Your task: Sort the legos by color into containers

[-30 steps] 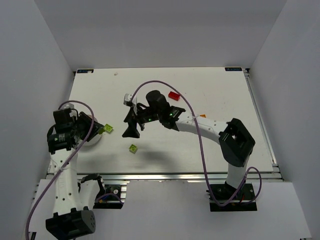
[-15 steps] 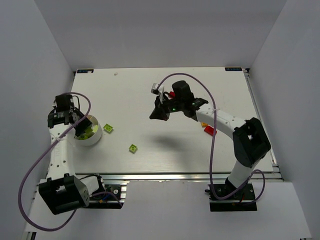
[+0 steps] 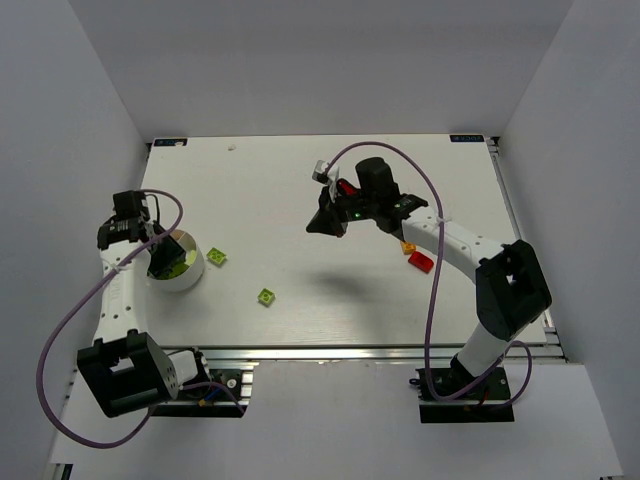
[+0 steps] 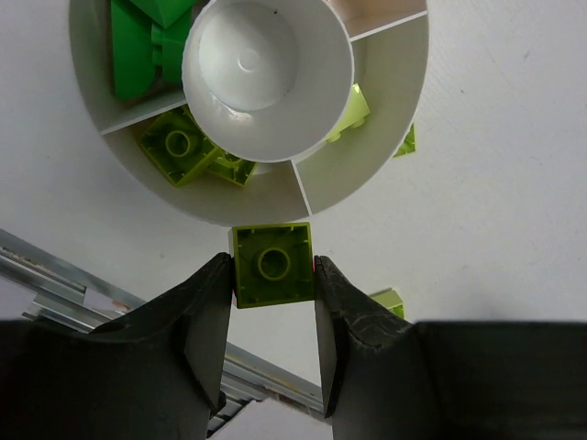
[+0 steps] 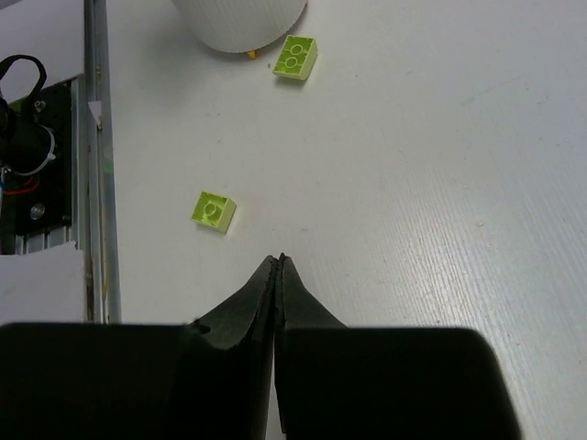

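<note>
Currently, the left gripper (image 4: 271,268) clamps a lime green brick (image 4: 271,261) just outside the divided white dish's (image 4: 404,128) rim. The right gripper (image 5: 278,266), pressed shut and empty, hangs above the table (image 5: 413,183) near a loose lime brick (image 5: 214,211).

- A white table (image 3: 400,300) lies beneath the left gripper (image 4: 271,266) and the right gripper (image 5: 278,261), its top matte with a faint straight grain.
- Plain pale grey walls (image 3: 330,60) rise beyond the right gripper and out to either side.
- A metal rail (image 5: 99,137) edges the table, left of the right gripper in its wrist view.
- Light is soft and even; a blurred shadow (image 3: 325,280) falls near that gripper.
</note>
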Robot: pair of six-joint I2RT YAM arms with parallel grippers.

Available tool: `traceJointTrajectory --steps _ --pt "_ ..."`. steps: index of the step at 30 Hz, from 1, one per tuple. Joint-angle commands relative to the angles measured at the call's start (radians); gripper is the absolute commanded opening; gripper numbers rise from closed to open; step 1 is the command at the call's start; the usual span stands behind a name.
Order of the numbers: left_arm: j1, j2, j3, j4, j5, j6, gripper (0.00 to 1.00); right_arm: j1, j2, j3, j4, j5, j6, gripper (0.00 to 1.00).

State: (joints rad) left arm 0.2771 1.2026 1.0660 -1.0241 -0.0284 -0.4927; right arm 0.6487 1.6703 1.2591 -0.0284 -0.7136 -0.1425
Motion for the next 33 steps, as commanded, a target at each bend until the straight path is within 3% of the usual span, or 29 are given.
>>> traceJointTrajectory --steps 1,10,14,15,17,19,25,33 --pt "0.020 -0.008 -0.015 0.022 0.016 0.020 0.00 -0.004 -0.018 -0.006 0.018 -0.026 -0.005 0.03" --pt "0.046 0.037 -0.017 0.078 0.007 0.020 0.04 -0.007 -0.037 -0.026 0.018 -0.024 0.001 0.04" --pt "0.054 0.051 -0.017 0.094 -0.002 0.014 0.22 -0.011 -0.052 -0.041 0.018 -0.021 -0.002 0.04" --pt "0.056 0.046 -0.017 0.096 -0.007 0.011 0.32 -0.012 -0.053 -0.044 0.018 -0.021 -0.002 0.04" --pt "0.059 0.041 -0.018 0.098 -0.011 0.009 0.44 -0.014 -0.058 -0.049 0.018 -0.018 -0.002 0.04" --pt "0.062 0.034 -0.021 0.098 -0.015 0.006 0.48 -0.015 -0.061 -0.053 0.018 -0.020 -0.002 0.05" --pt "0.063 0.008 -0.032 0.101 0.001 -0.017 0.58 -0.017 -0.067 -0.056 0.013 -0.021 -0.006 0.06" --pt "0.063 -0.031 -0.012 0.084 0.019 -0.033 0.59 -0.018 -0.069 -0.044 -0.004 -0.026 -0.017 0.08"
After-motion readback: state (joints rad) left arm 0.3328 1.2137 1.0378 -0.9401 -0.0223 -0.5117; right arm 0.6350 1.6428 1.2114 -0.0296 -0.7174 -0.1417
